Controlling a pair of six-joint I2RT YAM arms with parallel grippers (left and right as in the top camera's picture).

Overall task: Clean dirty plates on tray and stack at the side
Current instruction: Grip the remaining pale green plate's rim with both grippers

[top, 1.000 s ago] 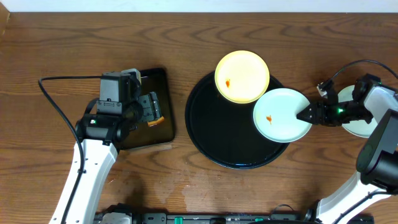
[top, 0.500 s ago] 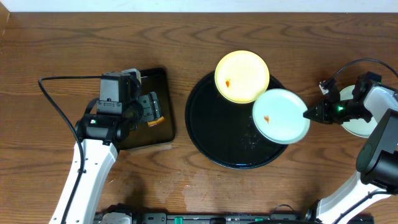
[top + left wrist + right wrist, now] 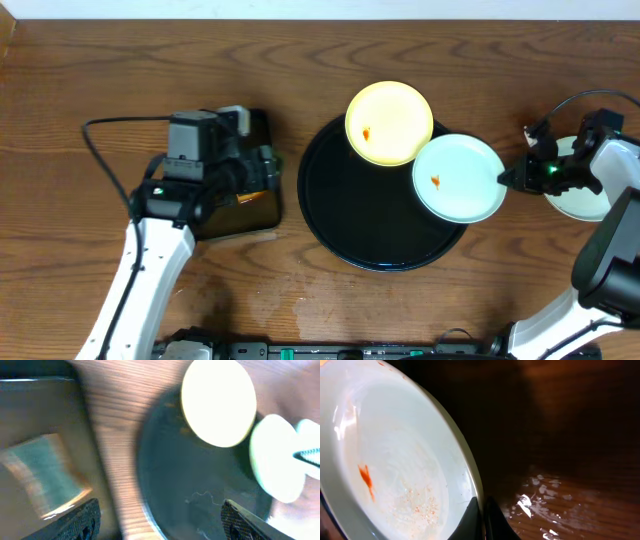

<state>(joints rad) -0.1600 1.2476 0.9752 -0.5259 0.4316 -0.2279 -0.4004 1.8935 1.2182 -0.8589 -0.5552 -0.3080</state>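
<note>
- Jaws of the right gripper (image 3: 503, 179) are pinching the right edge of one mint-white plate (image 3: 459, 179); in the right wrist view the two fingertips (image 3: 472, 519) are pressing together on its rim.
- That plate is sitting across the right rim of the round black tray (image 3: 365, 235), partly over the tray and partly past it. An orange smear (image 3: 366, 479) is showing on its inner face, left of centre.
- Jaws of the left gripper (image 3: 161, 519) are standing spread apart and gripping nothing.
- The left gripper is hovering above the small rectangular black tray (image 3: 262, 215) on the left of the table (image 3: 80, 70), where a blurred sponge (image 3: 47, 477) is lying.
- The pale yellow plate (image 3: 389, 122) is resting over the tray's upper rim, just beside the held plate; whether the two are touching cannot be told.
- A second mint-white plate (image 3: 578, 203) is lying on the table beyond the tray, partly hidden by the right arm.
</note>
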